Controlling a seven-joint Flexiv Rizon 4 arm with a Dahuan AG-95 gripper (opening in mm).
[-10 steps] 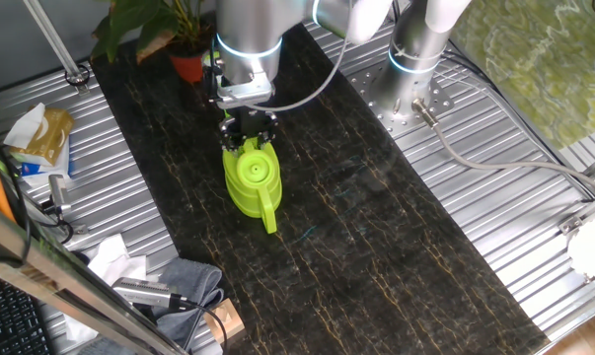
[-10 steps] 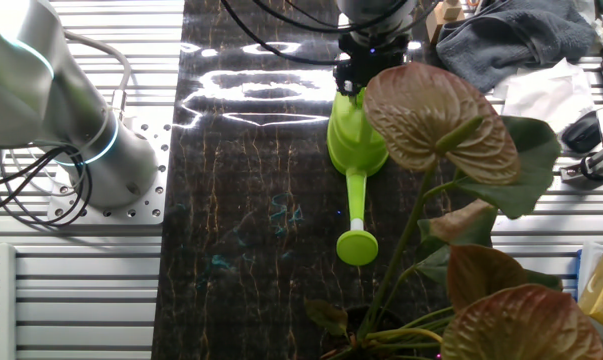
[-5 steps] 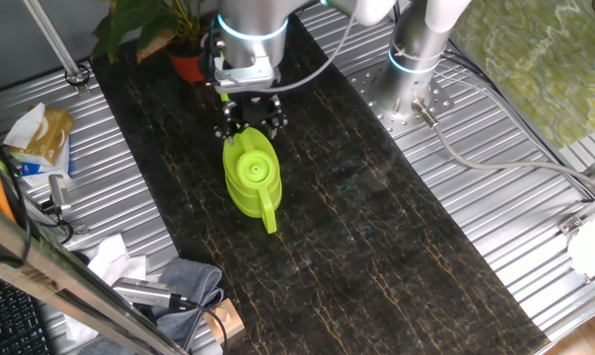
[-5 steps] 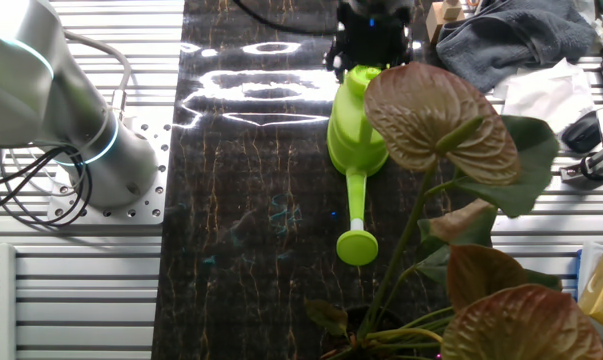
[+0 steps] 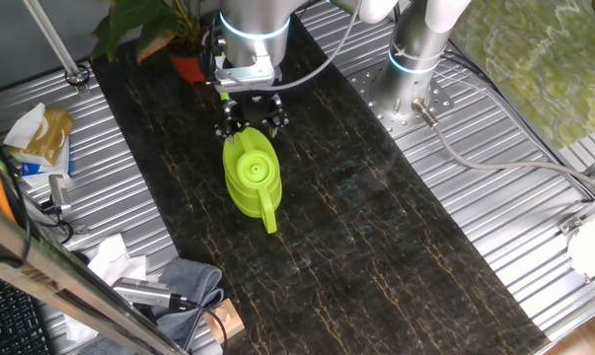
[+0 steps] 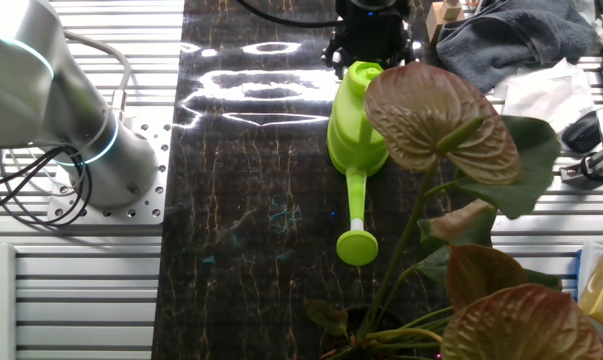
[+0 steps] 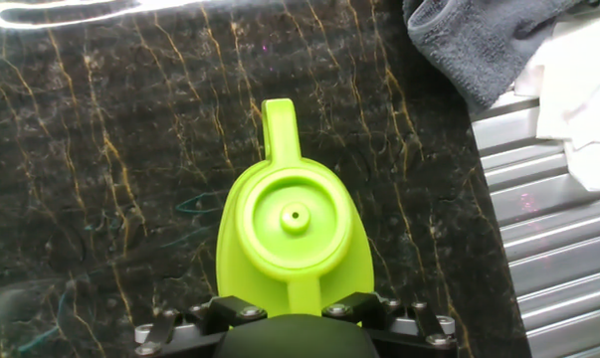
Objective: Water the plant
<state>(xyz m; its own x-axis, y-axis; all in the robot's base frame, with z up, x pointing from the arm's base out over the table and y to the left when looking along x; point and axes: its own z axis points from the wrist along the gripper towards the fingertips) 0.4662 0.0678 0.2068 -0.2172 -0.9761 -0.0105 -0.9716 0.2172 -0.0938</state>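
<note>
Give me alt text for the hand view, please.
A lime-green watering can stands on the dark marble-patterned tabletop, seen from directly above, with the pincer's base along the bottom edge. A grey cloth lies at upper right.

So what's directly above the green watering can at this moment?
The tool hangs open just above the spout side of the watering can, not touching it. In the other fixed view a leaf of the plant covers part of the can's body, so that side is hidden there.

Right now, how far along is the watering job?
Can't tell whether any water has been poured. The green watering can stands upright on the dark mat; the gripper is open just above its spout side, holding nothing. The plant is a spout's reach away.
</note>
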